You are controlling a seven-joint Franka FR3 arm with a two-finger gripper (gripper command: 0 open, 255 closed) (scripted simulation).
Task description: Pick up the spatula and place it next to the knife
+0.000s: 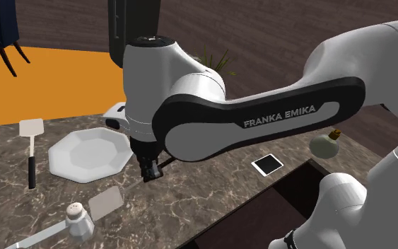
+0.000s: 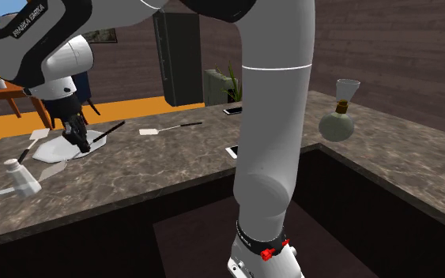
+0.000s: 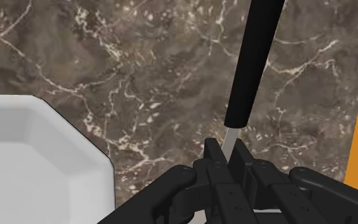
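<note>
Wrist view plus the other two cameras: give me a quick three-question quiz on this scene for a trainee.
1. True or false: the tool is shut on the thin shaft of a black-handled spatula.
2. Which thing lies on the counter right beside the tool? A) a white plate B) a red bowl C) a green cup
3. Fill in: the shaker stands at one end of the ____.

Key: 1 true; 2 A; 3 knife.
</note>
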